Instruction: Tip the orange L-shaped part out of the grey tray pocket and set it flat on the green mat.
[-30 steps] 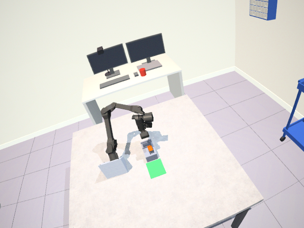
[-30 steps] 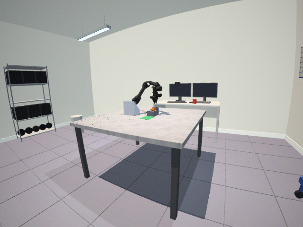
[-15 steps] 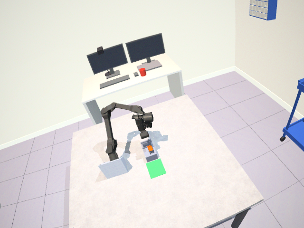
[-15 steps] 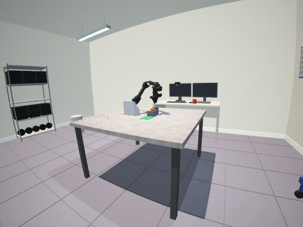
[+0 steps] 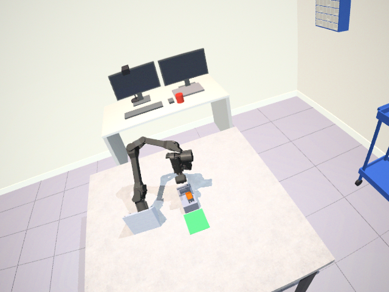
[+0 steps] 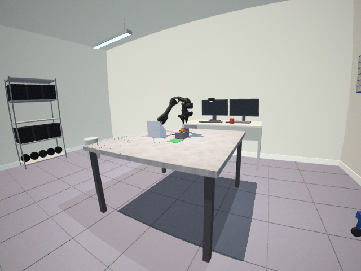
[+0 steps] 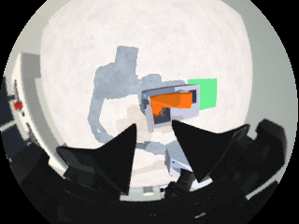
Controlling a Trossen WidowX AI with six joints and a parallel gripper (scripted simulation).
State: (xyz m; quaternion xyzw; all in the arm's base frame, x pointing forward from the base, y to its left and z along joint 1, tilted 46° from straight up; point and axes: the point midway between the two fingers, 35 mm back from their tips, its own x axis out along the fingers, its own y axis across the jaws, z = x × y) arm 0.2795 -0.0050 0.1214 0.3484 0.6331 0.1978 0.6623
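Observation:
The orange part (image 5: 189, 195) (image 6: 183, 130) (image 7: 173, 100) is tilted in the grey tray (image 5: 190, 208) (image 6: 181, 135) (image 7: 182, 113). Its L-shaped end is low in the pocket at the side away from the mat, and its other end stands up above the tray on the mat side. Dark pocket shows beside it in the wrist view. The green mat (image 5: 196, 221) (image 6: 175, 140) (image 7: 210, 93) lies beside the tray with nothing on it. My gripper (image 6: 184, 122) (image 7: 154, 124) is partly open and empty, above the tray's far end, clear of the part.
A pale blue-grey block (image 5: 143, 221) (image 6: 155, 129) stands at the arm's base, left of the tray and mat. A desk with two monitors and a red cup (image 5: 179, 98) (image 6: 231, 120) is behind the table.

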